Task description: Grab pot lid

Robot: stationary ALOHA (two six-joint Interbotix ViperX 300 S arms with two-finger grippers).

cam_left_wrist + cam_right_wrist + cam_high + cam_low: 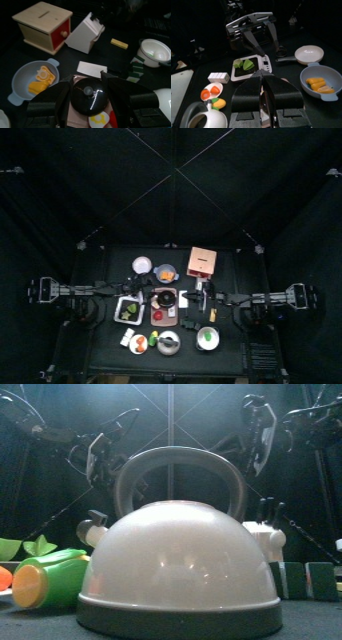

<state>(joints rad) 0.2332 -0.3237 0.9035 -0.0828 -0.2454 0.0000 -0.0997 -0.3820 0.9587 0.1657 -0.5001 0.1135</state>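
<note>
The black pot lid (90, 99) with its small knob lies ahead of and below my left gripper (89, 95). The jaws are open and stand above and short of the lid, without closing on it. In the top view the lid (166, 301) is at the table's middle, just beyond where the left arm ends. My right gripper (264, 79) hangs over the table's right half with its jaws together and empty. The lid does not show in the right wrist view.
Around the lid are a grey-blue bowl of yellow food (32, 81), a wooden box with a red front (43, 22), a white block (87, 32), a white-bladed knife (91, 69) and a white bowl (155, 51). A large white kettle (181, 569) stands at the front edge beside a green and yellow toy (250, 67).
</note>
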